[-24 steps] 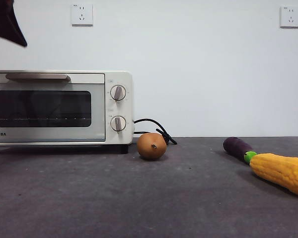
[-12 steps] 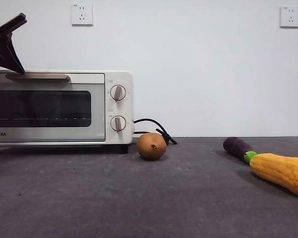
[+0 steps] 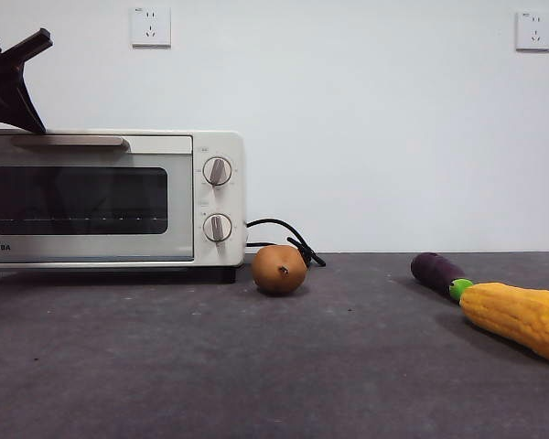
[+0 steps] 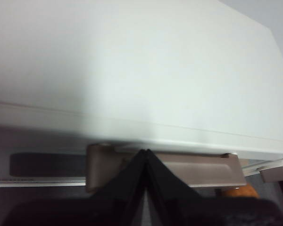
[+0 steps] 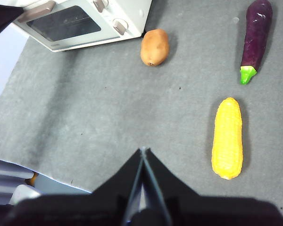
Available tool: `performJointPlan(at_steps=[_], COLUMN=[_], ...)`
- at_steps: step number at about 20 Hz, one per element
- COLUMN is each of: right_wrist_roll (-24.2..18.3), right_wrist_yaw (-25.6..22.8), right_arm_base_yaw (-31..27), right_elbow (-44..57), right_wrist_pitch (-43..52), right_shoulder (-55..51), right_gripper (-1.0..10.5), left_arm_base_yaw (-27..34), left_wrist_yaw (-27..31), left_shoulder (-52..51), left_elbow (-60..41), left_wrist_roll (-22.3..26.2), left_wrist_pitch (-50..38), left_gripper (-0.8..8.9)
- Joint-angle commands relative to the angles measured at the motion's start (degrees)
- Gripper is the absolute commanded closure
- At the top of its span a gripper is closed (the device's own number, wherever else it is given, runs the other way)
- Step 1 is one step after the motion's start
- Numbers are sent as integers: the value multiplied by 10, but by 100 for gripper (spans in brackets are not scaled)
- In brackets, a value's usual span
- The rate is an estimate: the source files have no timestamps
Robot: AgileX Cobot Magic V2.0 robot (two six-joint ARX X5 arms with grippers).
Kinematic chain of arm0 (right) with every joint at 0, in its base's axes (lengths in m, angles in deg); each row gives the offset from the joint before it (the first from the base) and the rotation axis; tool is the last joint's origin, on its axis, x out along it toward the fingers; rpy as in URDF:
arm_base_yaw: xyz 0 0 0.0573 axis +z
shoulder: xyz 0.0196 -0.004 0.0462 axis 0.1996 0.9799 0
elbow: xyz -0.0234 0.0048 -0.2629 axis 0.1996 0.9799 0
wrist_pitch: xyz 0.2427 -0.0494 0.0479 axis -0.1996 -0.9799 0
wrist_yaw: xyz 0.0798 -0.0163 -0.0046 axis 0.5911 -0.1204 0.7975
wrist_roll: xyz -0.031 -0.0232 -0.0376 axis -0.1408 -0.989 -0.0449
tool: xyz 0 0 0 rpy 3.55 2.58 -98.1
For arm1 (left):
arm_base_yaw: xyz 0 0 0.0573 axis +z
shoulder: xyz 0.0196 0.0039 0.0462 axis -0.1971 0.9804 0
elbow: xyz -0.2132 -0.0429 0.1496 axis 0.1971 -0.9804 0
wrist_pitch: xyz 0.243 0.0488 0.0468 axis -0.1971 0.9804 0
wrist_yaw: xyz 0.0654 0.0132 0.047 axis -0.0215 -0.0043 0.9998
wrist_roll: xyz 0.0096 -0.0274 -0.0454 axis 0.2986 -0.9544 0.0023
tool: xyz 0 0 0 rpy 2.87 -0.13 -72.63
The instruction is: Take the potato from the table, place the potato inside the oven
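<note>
- Grey table [image 3: 348, 366], front view: your potato [image 3: 279, 269] sits just right of the closed oven [image 3: 110, 197].
- Left wrist view: left gripper [image 4: 146, 151], jaws pressed together, meets the oven's handle [image 4: 198, 169].
- Right wrist view: right gripper [image 5: 142, 149], jaws together, hangs well apart from the potato.

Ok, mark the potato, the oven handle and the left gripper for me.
potato [image 3: 279, 269]: front view, middle of its skin, just above the dark dimple.
oven handle [image 3: 69, 142]: front view, centre of the beige bar.
left gripper [image 4: 146, 153]: left wrist view, the meeting jaw tips, over the handle.
</note>
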Motion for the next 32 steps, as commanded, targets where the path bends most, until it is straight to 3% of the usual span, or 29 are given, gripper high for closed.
performJointPlan(at_steps=[1, 4, 15, 22, 27, 32], right_wrist_roll=[-7, -7, -22, -22, -21, -21], right_wrist_yaw=[0, 0, 0, 0, 0, 0], right_arm_base_yaw=[0, 0, 0, 0, 0, 0], right_elbow=[-3, -3, -3, -3, -3, -3], right_wrist_pitch=[9, 16, -15, -49, -75, -78], right_shoulder=[5, 9, 7, -28, -81, -98], right_gripper=[947, 947, 946, 946, 947, 947], left_arm_base_yaw=[1, 1, -2, -3, -20, -43], left_wrist_yaw=[5, 29, 25, 26, 92, 106], left_shoulder=[8, 9, 33, 33, 33, 33], left_elbow=[1, 1, 1, 1, 1, 1], left_wrist_roll=[-2, 25, 111, 134, 159, 163], left_wrist_pitch=[-3, 20, 156, 217, 251, 261], left_gripper=[819, 819, 819, 819, 819, 819])
